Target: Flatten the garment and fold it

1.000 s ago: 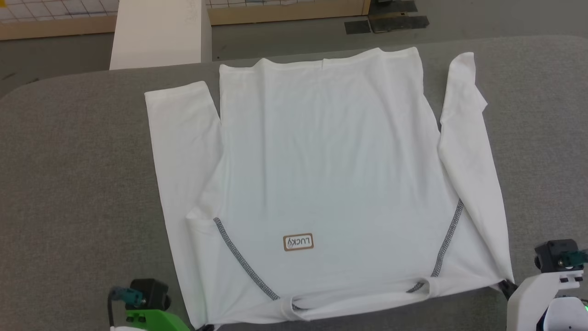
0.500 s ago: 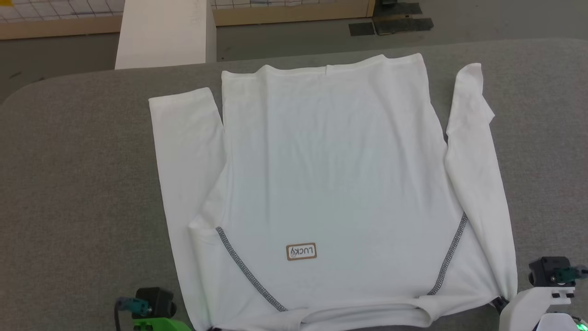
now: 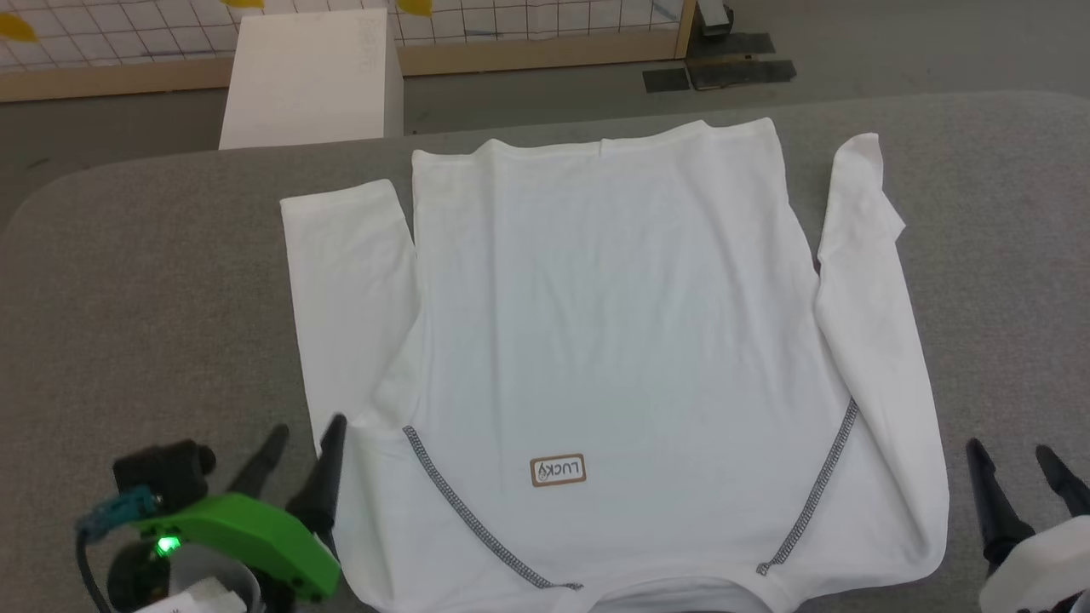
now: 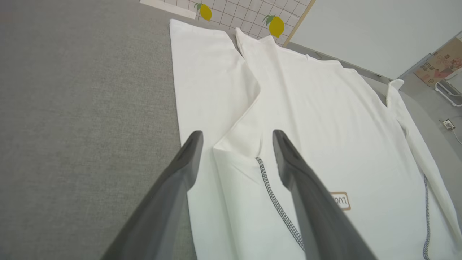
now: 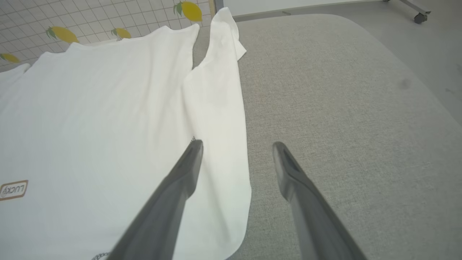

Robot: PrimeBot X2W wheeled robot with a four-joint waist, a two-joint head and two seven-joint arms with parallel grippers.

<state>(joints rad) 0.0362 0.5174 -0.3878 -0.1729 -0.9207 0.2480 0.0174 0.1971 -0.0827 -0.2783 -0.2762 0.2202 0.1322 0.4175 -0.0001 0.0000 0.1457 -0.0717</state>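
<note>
The garment [image 3: 613, 323] lies spread flat on the grey table [image 3: 153, 281], neck end nearest the robot. We take its tan-bordered label [image 3: 558, 470] as our reference. Two dark zigzag seams [image 3: 460, 502] slant either side of the label. The sleeves [image 3: 349, 281] run beyond the label toward the far hem, one on each side of the body; the one to the label's right is folded over near its cuff. The left gripper [image 3: 309, 426] stands left of the label at the shoulder edge, fingers wide apart, holding nothing. The right gripper [image 3: 1007, 448] stands well right of the label at the sleeve's outer edge, likewise wide and empty. Neither touches the cloth. A white box [image 3: 311, 77] sits far beyond the label, past the table.
</note>
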